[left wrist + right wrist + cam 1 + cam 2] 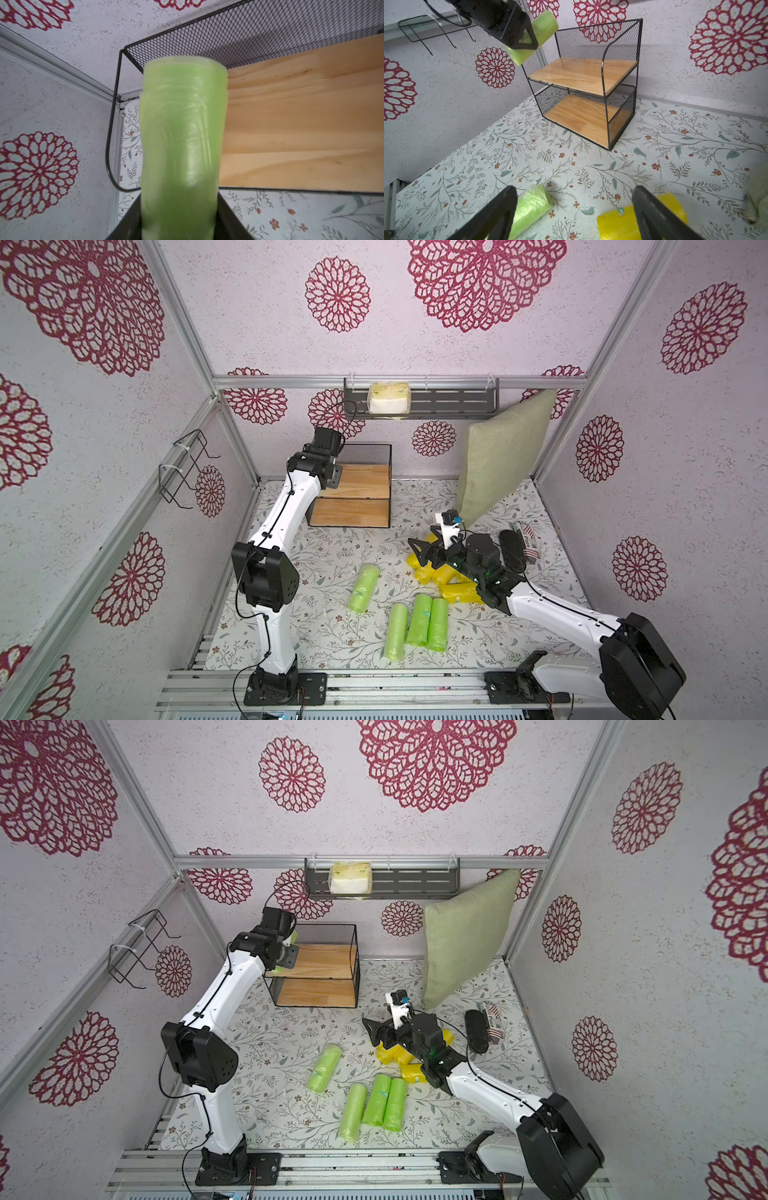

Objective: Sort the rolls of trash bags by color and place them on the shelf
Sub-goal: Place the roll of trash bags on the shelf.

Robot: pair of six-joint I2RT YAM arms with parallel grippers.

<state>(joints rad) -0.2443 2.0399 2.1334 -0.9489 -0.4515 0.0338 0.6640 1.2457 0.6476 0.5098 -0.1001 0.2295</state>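
My left gripper (178, 224) is shut on a lime-green roll (182, 145), held at the left end of the shelf's (357, 485) upper board (301, 114). The right wrist view shows that roll (544, 27) in the left gripper (527, 39), level with the top of the shelf (583, 72). Both boards are bare. Several green rolls (419, 618) lie on the table in both top views. Yellow rolls (432, 572) are heaped under my right arm. My right gripper (573, 189) hangs open above the table, with a green roll (529, 205) and a yellow roll (618, 224) below its fingers.
A green cushion (503, 456) leans in the back right corner. A black cylinder (511, 549) and a printed roll (528, 541) lie beside it. A grey wall rack (453, 400) holds a tissue pack (388, 398). A wire bracket (187, 464) hangs on the left wall.
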